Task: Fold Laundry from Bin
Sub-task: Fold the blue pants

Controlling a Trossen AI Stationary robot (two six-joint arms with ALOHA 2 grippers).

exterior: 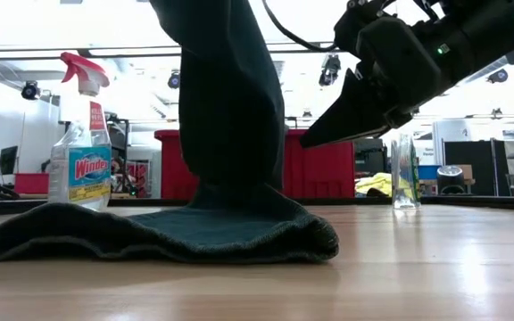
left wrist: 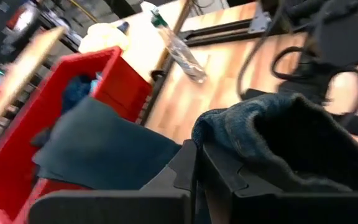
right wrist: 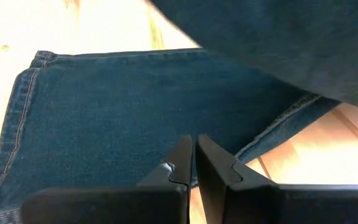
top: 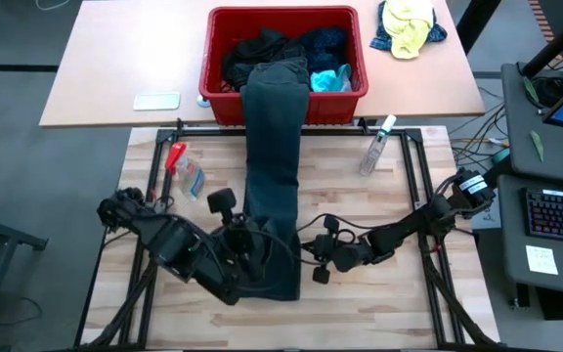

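**Laundry strung from bin to table, both grippers closed**

Laundry here is mainly one long dark blue denim garment (top: pixel 274 166) that runs out of the red bin (top: pixel 283 65), over its near rim, and down the middle of the wooden table (top: pixel 399 210), where its lower end lies flat. More dark and turquoise pieces are heaped inside the bin, which stands on a lighter table behind the wooden one.

At the near end of the denim, the left gripper (left wrist: pixel 196 163) has its fingers pressed together; a bunched fold of the cloth sits right against them, and it looks pinched there, though the wrist view is too blurred to be sure. From the low view the garment rises off the table in a tall column with its hem spread on the wood.

Just beside the garment's right edge, the right gripper (right wrist: pixel 195 157) hangs above the flat denim with its fingers closed and nothing between them.

A clear spray bottle (top: pixel 376 146) stands on the wooden table near the bin, and a yellow-and-blue cloth bundle (top: pixel 408 26) sits on the far table beside the bin.
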